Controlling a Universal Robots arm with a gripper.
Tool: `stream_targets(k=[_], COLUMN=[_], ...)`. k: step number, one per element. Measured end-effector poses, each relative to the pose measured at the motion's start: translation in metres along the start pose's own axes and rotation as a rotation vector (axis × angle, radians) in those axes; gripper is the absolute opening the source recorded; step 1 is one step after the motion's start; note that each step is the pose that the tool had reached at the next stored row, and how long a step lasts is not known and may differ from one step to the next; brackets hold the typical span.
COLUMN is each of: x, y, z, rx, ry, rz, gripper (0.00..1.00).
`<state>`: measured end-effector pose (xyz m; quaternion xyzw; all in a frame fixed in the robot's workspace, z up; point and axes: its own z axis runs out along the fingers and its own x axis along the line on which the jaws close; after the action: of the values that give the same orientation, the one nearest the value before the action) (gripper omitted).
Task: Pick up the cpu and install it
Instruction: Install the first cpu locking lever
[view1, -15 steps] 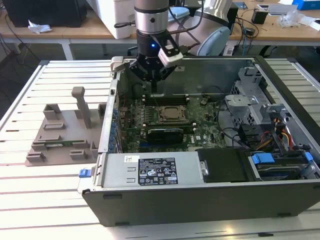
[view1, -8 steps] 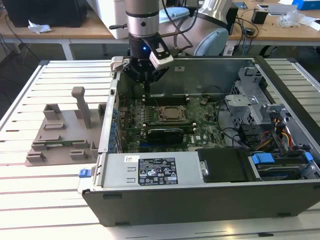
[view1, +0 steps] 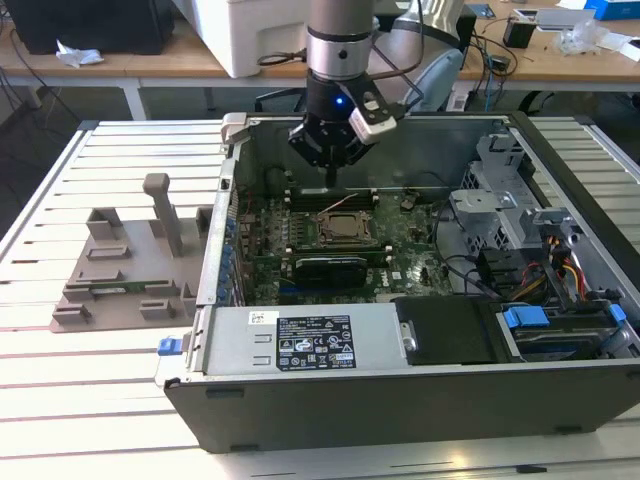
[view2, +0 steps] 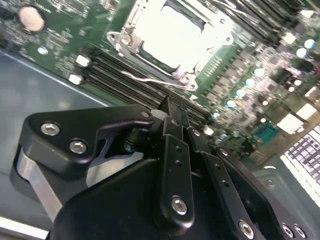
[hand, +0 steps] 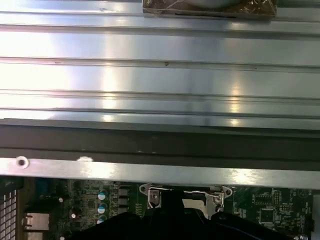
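Observation:
An open computer case lies on the slatted table. On its green motherboard sits the metal-framed socket. In the second wrist view a bright silvery square, the cpu, lies flat inside the socket frame, with a wire lever beside it. My gripper hangs just above the memory slots behind the socket. Its black fingers are pressed together, shut, and nothing shows between them. In the first wrist view, the socket's edge is just beyond the gripper's dark body.
A black card lies in front of the socket and a labelled power supply in front of that. Drive cages and cables fill the case's right side in the exterior view. A grey fixture stands on the table to the left.

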<state>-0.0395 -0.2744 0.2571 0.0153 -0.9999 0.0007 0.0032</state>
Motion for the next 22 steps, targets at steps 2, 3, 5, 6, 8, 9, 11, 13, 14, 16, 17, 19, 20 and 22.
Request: stream_targets(k=[2,3,5,6,8,9,11,13,14,16,17,19,20,22], x=[-0.0047,-0.0047,-0.0047,-0.0046,-0.0043,-0.0042,-0.0040,-0.0039,-0.0038,-0.0029,-0.0025,-0.0017,-0.0017,-0.0018], y=[-0.0016,-0.0016,-0.0016,-0.0048,-0.0119,-0.0174,-0.0225,-0.0229,-0.0229,-0.0229,-0.0229,-0.0219,-0.0212,-0.0191], z=[0.0026,0.0026,0.0027,0.0028,0.0034,0.0040,0.0049,0.0073,0.0089,0.0134,0.0167,0.0234,0.0252,0.0290], rx=[-0.0028,-0.0027,-0.0029,-0.0093,-0.0279,-0.0475,-0.0738,-0.0846,-0.0873,-0.0892,-0.0898,-0.0905,-0.0909,-0.0912], ry=[0.0022,0.0022,0.0022,0.0019,0.0013,0.0009,-0.0001,-0.0004,-0.0004,-0.0001,0.0000,0.0008,0.0008,0.0012], rz=[0.000,0.000,0.000,0.000,0.000,-0.001,-0.001,-0.002,-0.002,-0.009,-0.015,-0.030,-0.033,-0.042], gripper=[0.11,0.11,0.11,0.11,0.11,0.11,0.11,0.11,0.11,0.11,0.11,0.11,0.11,0.11])
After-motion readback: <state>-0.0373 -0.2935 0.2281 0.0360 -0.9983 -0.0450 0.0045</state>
